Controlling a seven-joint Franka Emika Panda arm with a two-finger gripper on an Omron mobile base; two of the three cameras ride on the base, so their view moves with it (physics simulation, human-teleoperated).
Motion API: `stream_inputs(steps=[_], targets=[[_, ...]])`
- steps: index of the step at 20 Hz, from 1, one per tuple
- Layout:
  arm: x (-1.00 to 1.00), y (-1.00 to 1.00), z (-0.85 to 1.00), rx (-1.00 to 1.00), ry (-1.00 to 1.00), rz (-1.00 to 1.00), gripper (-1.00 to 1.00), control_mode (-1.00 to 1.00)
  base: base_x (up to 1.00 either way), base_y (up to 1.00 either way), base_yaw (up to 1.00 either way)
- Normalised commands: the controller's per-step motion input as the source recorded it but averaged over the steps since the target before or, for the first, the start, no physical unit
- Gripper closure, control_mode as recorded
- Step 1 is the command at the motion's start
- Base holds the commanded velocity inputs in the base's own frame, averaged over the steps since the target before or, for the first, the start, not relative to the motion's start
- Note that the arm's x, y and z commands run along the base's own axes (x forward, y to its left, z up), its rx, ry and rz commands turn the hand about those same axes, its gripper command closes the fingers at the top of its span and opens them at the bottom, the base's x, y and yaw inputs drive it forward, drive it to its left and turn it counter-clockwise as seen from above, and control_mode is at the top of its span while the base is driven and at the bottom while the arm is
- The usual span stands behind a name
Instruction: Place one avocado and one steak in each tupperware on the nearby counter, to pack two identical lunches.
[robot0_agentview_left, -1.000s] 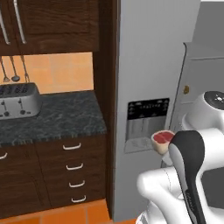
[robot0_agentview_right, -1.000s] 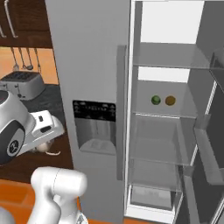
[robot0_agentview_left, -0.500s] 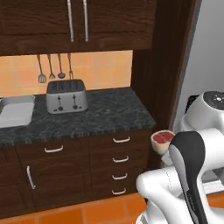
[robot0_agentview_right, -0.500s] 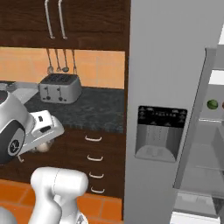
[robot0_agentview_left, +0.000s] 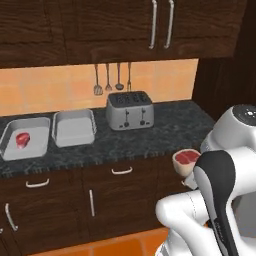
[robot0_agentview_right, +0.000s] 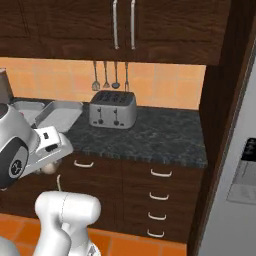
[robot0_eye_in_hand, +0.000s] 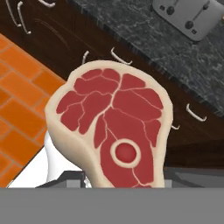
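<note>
Table (robot0_agentview_left: 165, 132): bare dark stone to the right of the toaster (robot0_agentview_left: 129, 110), open from above up to the wall cupboards (robot0_agentview_left: 125, 25).
Toaster: upright at mid-table, near the back wall; utensils (robot0_agentview_left: 112, 79) hang just above it.
Two trays (robot0_agentview_left: 74, 127) side by side at the left; the nearer one open, the far one (robot0_agentview_left: 27, 140) holding a steak (robot0_agentview_left: 23, 139).
Tall dark panel (robot0_agentview_right: 220, 100) closes the right end.

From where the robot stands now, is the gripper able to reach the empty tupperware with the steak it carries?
Probably not yet. The gripper holds the steak in front of the drawers, off the counter's edge, while the empty tupperware lies far to the left beside the toaster. Nothing blocks the way.
</note>
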Motion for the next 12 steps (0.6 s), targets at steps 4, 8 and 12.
stream_inputs(steps=[4,8,12], targets=[[0.0,0.0,0.0,0.0,0.0,0.0,1.0,1.0,0.65,1.0,-0.04],[0.0,0.0,0.0,0.0,0.0,0.0,1.0,1.0,0.72,1.0,-0.06],[0.0,0.0,0.0,0.0,0.0,0.0,1.0,1.0,0.75,1.0,-0.08]])
